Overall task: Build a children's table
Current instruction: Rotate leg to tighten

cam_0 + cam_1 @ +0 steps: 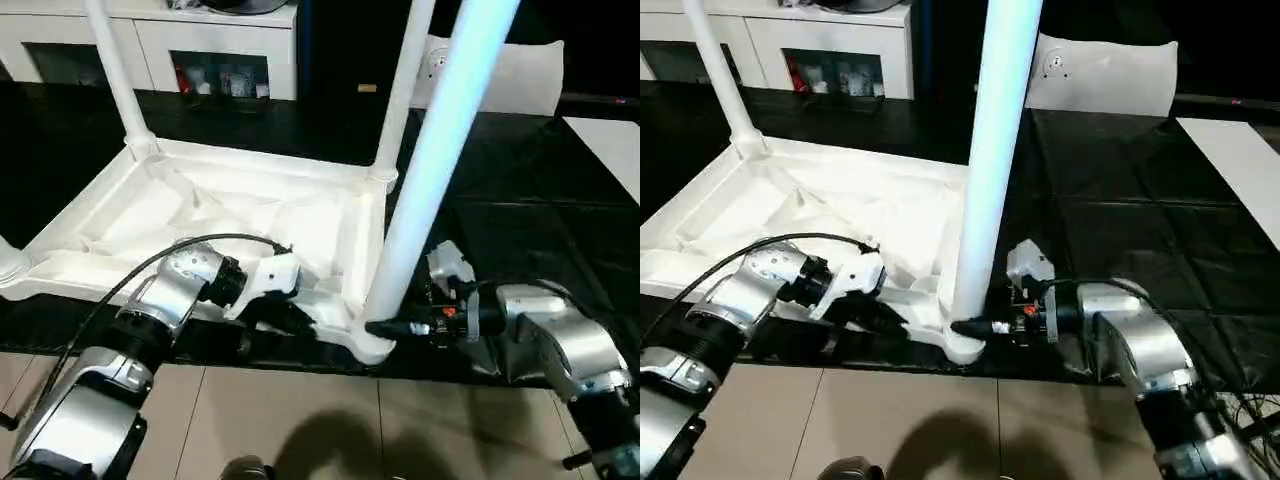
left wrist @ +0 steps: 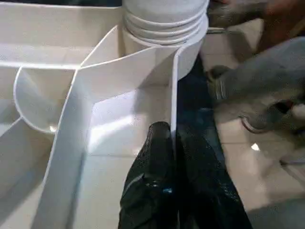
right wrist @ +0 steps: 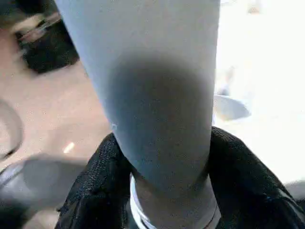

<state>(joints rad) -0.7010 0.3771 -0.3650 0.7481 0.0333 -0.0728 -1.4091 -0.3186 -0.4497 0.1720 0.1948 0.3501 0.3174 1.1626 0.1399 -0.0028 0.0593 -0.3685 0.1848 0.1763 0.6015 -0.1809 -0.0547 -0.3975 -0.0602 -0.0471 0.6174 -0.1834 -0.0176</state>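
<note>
Ribbed white plastic tabletop [image 1: 250, 215], smooth tapered tube leg [image 1: 430, 170] in round corner socket [image 1: 372, 343]

You see a black table covering [image 1: 520, 230] carrying the upturned white tabletop [image 1: 250, 215], ribbed underside up. Beyond the covering stands a white chair back, and a flat white board [image 1: 1240, 165] lies to the right. Nearer you, beige floor tiles [image 1: 300, 420] begin.

White tabletop [image 1: 330, 215], white legs [image 1: 432, 170]; black mat [image 1: 520, 190], seemingly plain.
</note>
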